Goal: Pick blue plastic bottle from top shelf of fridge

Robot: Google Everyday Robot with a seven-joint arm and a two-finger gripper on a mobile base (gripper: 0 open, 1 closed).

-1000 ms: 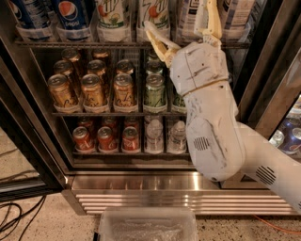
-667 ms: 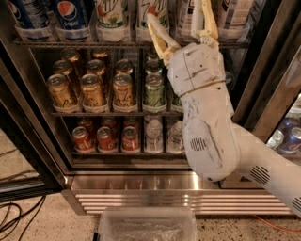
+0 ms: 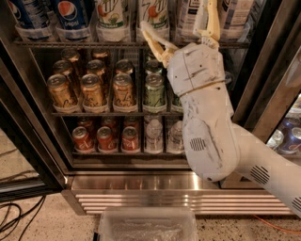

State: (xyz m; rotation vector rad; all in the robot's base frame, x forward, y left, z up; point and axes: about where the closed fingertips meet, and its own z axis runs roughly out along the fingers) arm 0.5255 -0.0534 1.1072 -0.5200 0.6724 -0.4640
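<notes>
**Blue plastic bottle (image 3: pixel 71 16) at the left of the top shelf, gripper spread well to its right**

The fridge (image 3: pixel 141 195) fills most of the view, with its black frame, wire racks and ribbed steel grille at the base. In front of its right half stands the white arm (image 3: pixel 207 141), reaching up from the lower right corner.

The top shelf (image 3: pixel 84 44) runs across the upper edge of the view and carries a row of tall bottles, cut off above their labels. The blue plastic bottle with the Pepsi label is second from the left, with another blue bottle (image 3: pixel 28 16) just beside it at the far left. Two white-and-green-labelled bottles (image 3: pixel 113 19) come next in the row.

The gripper (image 3: pixel 181 19) is at top-shelf height, right of centre, its two tan fingers (image 3: pixel 155 44) set wide apart. A pale bottle (image 3: pixel 188 14) shows between them – whether either finger touches it I cannot tell. The white-and-green-labelled bottles lie between the gripper and the blue plastic bottle.

Below, a rack holds gold and green cans (image 3: pixel 91 92), and the lowest rack holds red cans (image 3: pixel 106 139) – with clear bottles to their right.

On the floor in front of the grille lies a clear plastic container (image 3: pixel 146 226), and dark cables (image 3: pixel 14 221) trail at the lower left.
</notes>
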